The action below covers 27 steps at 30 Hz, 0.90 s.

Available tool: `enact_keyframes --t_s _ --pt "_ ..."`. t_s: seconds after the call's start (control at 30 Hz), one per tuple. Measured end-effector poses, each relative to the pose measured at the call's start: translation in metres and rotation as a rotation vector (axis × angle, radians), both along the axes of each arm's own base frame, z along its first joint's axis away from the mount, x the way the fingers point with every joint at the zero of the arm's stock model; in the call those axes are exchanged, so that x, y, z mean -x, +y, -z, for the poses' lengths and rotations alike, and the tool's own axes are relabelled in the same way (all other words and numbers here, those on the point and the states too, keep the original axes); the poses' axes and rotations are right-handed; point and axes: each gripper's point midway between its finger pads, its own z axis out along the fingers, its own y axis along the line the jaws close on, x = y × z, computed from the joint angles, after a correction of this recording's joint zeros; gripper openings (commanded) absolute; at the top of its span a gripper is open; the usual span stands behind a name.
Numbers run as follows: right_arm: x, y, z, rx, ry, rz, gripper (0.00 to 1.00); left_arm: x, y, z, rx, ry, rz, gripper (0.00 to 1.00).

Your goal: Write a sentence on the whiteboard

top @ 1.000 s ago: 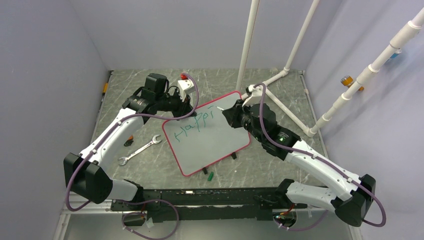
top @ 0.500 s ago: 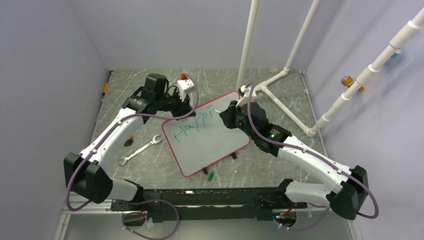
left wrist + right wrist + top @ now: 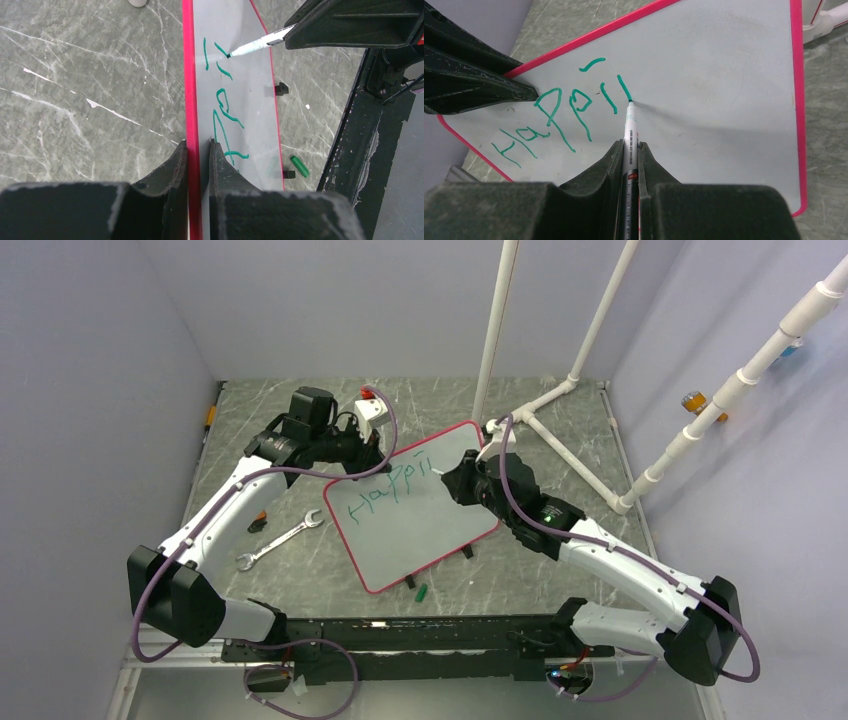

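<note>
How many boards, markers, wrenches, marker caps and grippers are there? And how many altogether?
whiteboard: 1
marker: 1
wrench: 1
green cap: 1
grippers: 2 (left gripper clamped on the whiteboard's edge, right gripper holding the marker)
Total: 6

In the right wrist view the marker (image 3: 629, 131) runs back between the right tool's (image 3: 629, 146) fingers and off the bottom edge, so its rear is unseen. The top edge cuts off one corner of the whiteboard (image 3: 724, 100). From above, an orange thing (image 3: 260, 517) on the worktop (image 3: 430, 405) left of the whiteboard is too small to name. The left tool (image 3: 376, 464) at the whiteboard's far-left edge lies largely under its cable.
</note>
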Motion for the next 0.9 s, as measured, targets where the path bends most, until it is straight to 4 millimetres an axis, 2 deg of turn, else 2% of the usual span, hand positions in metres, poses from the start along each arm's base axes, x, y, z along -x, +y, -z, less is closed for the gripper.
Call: enact_keyframes --t_s 0.37,0.67,0.9 --pt "-0.001 0.001 -0.002 0.013 0.011 0.0 0.0 0.0 0.0 0.0 -0.001 0.0 -0.001 0.0" --pt "-0.011 0.004 -0.015 0.036 -0.006 0.006 0.0 0.0 0.0 0.0 -0.001 0.0 -0.002 0.0" --pt "-0.016 0.001 -0.017 0.037 -0.007 0.021 0.0 0.0 0.0 0.001 -0.003 0.002 -0.003 0.0"
